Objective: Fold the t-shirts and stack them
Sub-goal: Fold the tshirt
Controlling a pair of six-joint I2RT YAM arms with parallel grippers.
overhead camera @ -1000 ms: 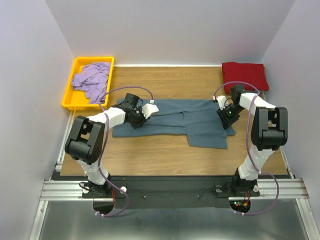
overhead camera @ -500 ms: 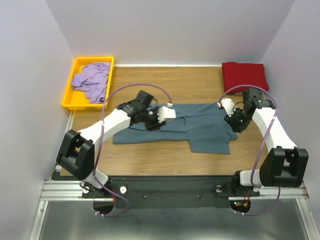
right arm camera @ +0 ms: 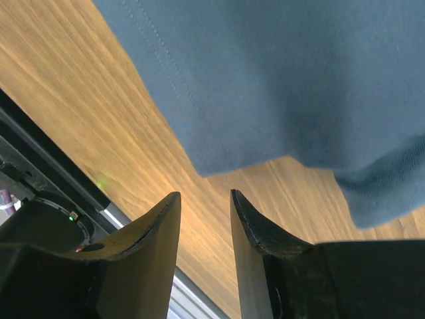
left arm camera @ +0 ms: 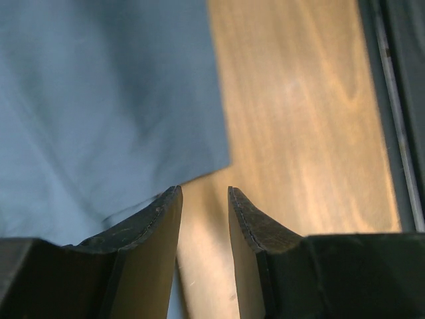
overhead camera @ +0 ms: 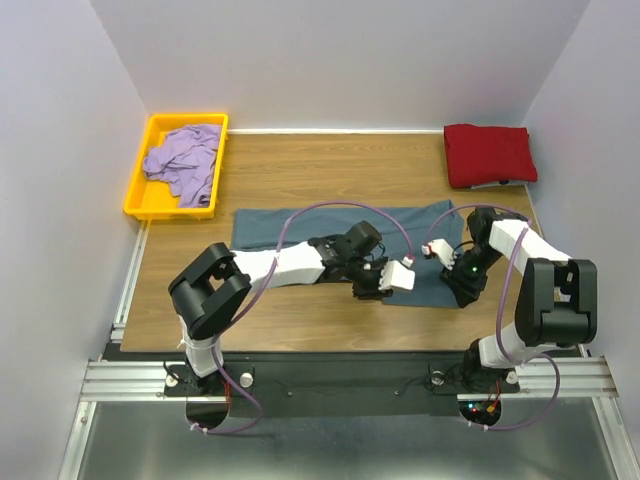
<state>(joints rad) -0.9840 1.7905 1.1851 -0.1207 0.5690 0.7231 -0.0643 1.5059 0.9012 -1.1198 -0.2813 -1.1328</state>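
The left arm [overhead camera: 285, 265] and right arm [overhead camera: 520, 238] have white links and black joint housings; a lilac cable [overhead camera: 335, 205] loops along each; a small white block [overhead camera: 400, 277] sits at each wrist; the bases [overhead camera: 205, 385] are black, the right one showing red and green lights [overhead camera: 487, 408]; the fingers [left arm camera: 159, 226] are black with tan, curved inner faces.

Wooden table [overhead camera: 340, 165] with blue-grey t-shirt [overhead camera: 260, 228], folded red t-shirt [overhead camera: 488, 153], yellow tray [overhead camera: 165, 213]
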